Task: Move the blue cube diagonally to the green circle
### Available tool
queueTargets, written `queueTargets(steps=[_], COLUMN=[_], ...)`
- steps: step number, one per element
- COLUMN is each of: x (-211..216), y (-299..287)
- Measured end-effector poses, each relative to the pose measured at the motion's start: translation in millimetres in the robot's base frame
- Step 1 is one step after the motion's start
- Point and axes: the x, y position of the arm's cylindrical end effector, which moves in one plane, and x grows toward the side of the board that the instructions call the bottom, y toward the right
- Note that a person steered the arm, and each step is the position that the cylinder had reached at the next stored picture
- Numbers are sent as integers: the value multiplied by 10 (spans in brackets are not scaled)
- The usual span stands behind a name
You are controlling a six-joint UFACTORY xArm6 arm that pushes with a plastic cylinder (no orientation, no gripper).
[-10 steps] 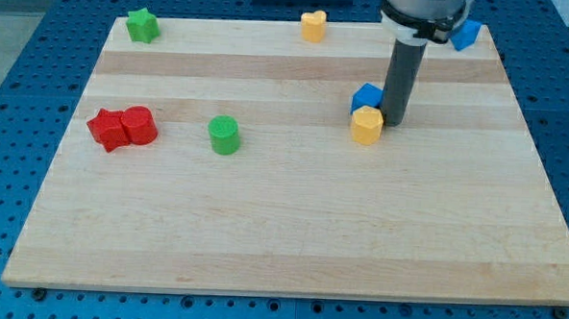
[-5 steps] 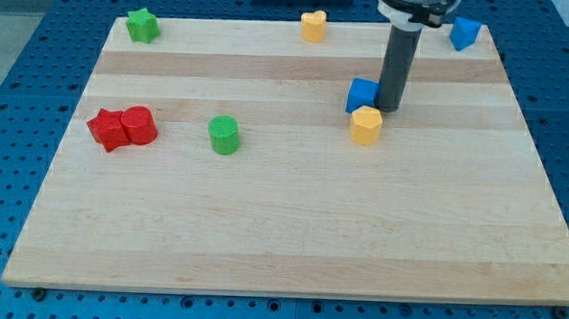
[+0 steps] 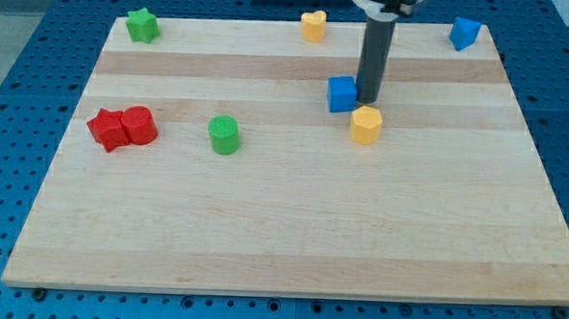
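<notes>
Surface: pale wooden board [image 3: 290,256] on a blue perforated bench, bare across the lower frame.
Left middle: red star-like block [image 3: 105,130] touching red cylinder [image 3: 139,125]; green circle [image 3: 224,135] a little to their right, standing alone.
Centre right: yellow block [image 3: 366,125], with the blue cube [image 3: 342,94] just above and left of it, apart from it.
End effector: my tip [image 3: 369,98] has nothing to grasp or release; it sits at the blue cube's right side, touching or nearly so.
Key relation: cube lies directly left of my tip, and the green circle lies left and lower, well apart; a leftward-downward push suits, judged best begun from the cube's upper right.
Far edge: green star [image 3: 141,24] upper left, yellow block at top [image 3: 313,25], second blue block [image 3: 464,33] upper right.
</notes>
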Motion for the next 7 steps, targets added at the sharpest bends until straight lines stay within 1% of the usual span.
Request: queueTargets(steps=[2,6,7], x=[-1,0,30], y=[-640,-2253,-2502])
